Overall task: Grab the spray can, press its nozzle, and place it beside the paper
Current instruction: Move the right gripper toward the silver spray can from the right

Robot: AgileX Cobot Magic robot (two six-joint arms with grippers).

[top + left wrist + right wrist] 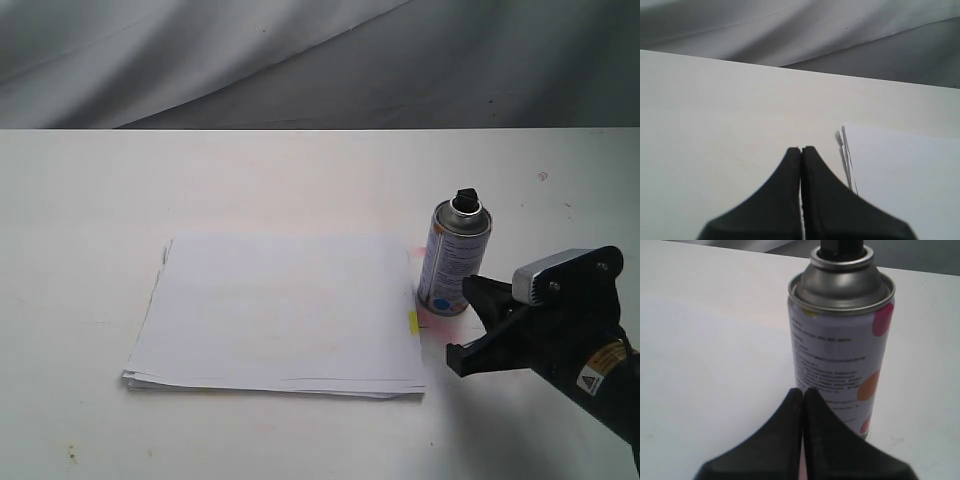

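Note:
The spray can (455, 256) stands upright on the white table, just past the right edge of the paper (280, 310), its black nozzle (465, 196) uncapped. A small yellow tab (413, 322) marks the paper's edge near the can. My right gripper (472, 287) is shut with nothing in it, its tips close to the can's lower right side. In the right wrist view the can (840, 340) rises right behind the shut tips (802, 390). My left gripper (801, 148) is shut and empty over bare table, beside a corner of the paper (905, 175). It does not show in the exterior view.
The white table (300, 180) runs back to a grey cloth backdrop (300, 60). A faint pink stain (425, 318) lies on the table around the can's base.

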